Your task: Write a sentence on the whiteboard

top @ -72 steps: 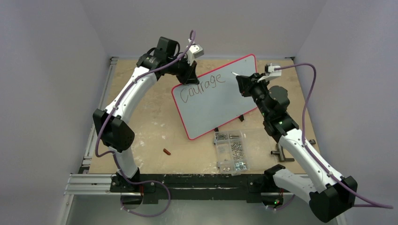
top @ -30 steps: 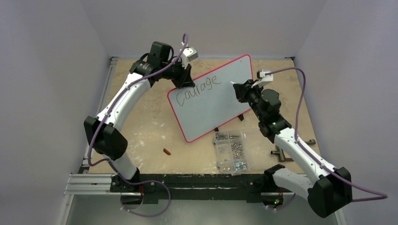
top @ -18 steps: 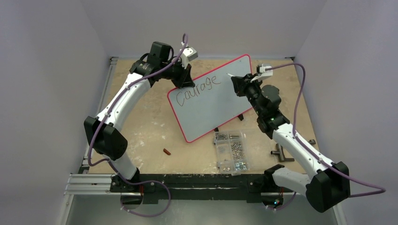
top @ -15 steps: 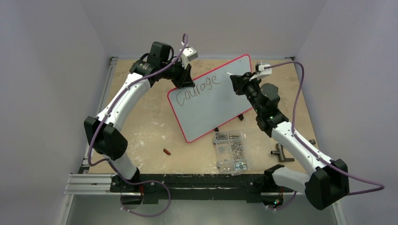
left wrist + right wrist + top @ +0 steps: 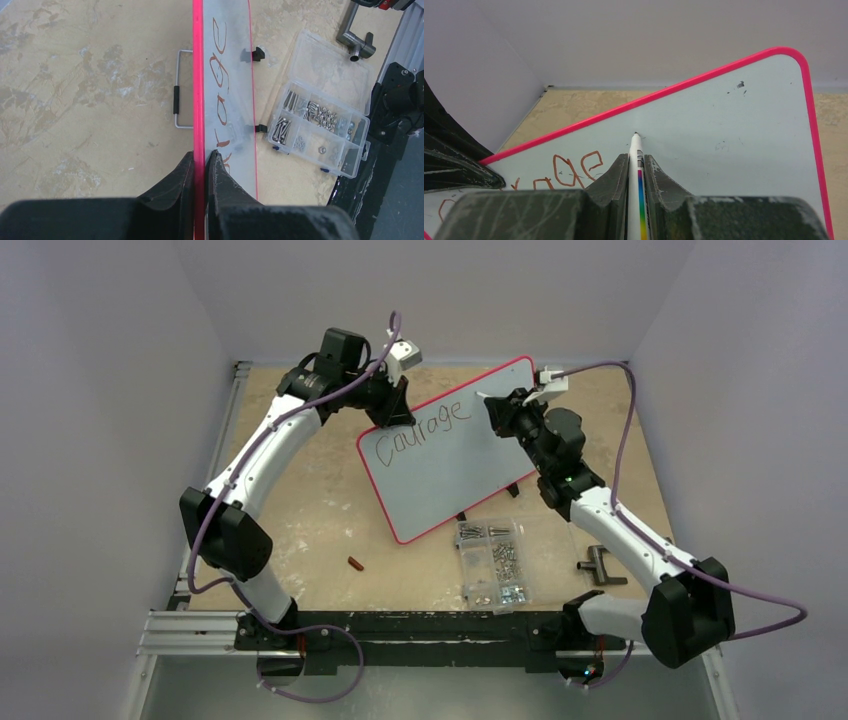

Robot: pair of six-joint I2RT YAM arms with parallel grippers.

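The whiteboard (image 5: 455, 455) with a pink-red rim stands tilted at the back middle of the table. The sentence (image 5: 418, 426) reads "Courage" along its upper edge; the last letters show in the right wrist view (image 5: 574, 170). My left gripper (image 5: 393, 412) is shut on the board's upper left rim (image 5: 198, 100). My right gripper (image 5: 492, 408) is shut on a white marker (image 5: 636, 165) with a rainbow stripe. The marker's tip (image 5: 636, 134) is at the board's surface just right of the word; I cannot tell if it touches.
A clear compartment box of screws (image 5: 492, 562) lies in front of the board, also in the left wrist view (image 5: 320, 127). A dark metal T-handle tool (image 5: 598, 567) lies at the right. A small red piece (image 5: 355, 562) lies on the wooden table. Walls enclose the sides.
My left gripper has shifted the board slightly left. My right gripper has moved left and down with the marker, bringing its tip close after the word "Courage".
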